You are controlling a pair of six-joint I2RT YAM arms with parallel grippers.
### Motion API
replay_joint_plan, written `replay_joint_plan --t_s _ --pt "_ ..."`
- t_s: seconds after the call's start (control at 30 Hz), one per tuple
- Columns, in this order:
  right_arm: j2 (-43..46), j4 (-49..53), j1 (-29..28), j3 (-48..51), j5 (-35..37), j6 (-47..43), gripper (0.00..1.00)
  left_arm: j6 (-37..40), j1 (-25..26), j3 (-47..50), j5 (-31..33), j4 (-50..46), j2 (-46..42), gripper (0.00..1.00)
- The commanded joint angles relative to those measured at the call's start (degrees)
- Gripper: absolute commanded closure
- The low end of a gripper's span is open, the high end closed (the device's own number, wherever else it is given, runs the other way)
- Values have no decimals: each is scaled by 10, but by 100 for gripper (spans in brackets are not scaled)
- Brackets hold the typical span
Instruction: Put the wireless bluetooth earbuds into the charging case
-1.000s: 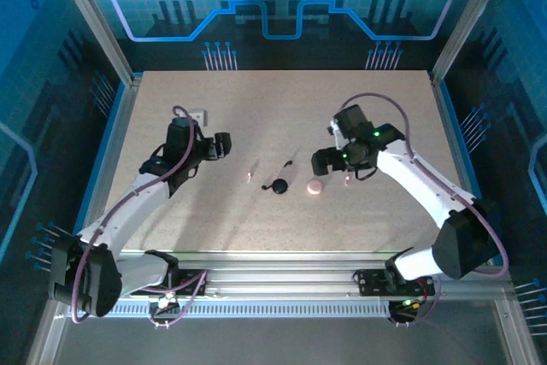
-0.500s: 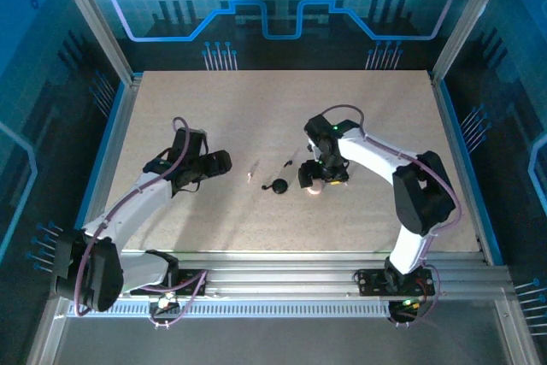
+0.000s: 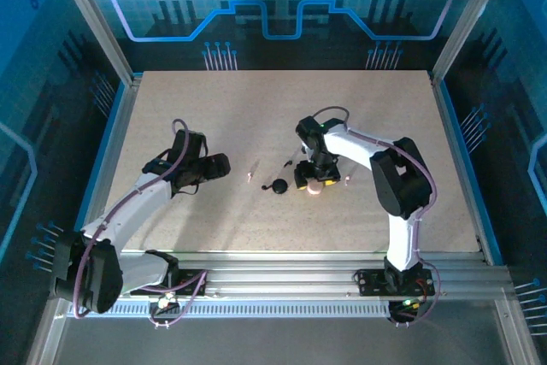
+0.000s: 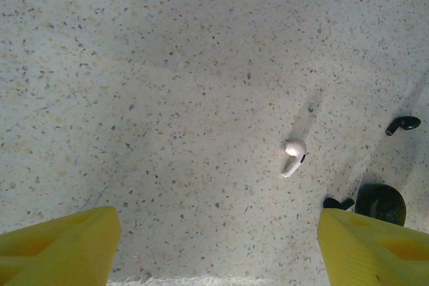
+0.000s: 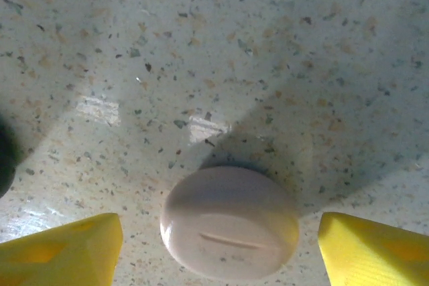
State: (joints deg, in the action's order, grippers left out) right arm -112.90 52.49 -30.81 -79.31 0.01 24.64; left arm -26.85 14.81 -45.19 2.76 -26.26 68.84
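While my left gripper point(image 3: 222, 164) hangs open over the table point(image 3: 214, 108) at the left, one white earbud point(image 4: 293, 155) lies just right of it, then a black round piece point(image 3: 279, 185), and further right my right gripper point(image 3: 311, 179) stands open astride the pink charging case point(image 5: 230, 222), fingers point(image 5: 60, 249) clear of its sides.

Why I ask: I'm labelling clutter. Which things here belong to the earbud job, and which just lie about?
Job: white earbud; pink charging case.
Lying about: black round case; black earbud.
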Motion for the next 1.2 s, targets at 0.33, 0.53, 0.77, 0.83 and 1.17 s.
replay_joint_plan --t_s 0.33,0.53,0.77,0.83,1.17 --pt "-21 24 -7 -11 27 18 35 6 4 9 7 -16 -14 21" --pt "-27 15 -7 -11 30 18 38 4 4 10 4 -15 -14 21" --pt "-33 11 -6 -7 31 18 39 5 4 16 1 -12 -19 21" --pt "-31 8 -6 -3 33 18 39 6 4 18 0 -10 -20 21" --pt "97 -58 3 46 0 50 45 60 28 73 -87 110 -59 25"
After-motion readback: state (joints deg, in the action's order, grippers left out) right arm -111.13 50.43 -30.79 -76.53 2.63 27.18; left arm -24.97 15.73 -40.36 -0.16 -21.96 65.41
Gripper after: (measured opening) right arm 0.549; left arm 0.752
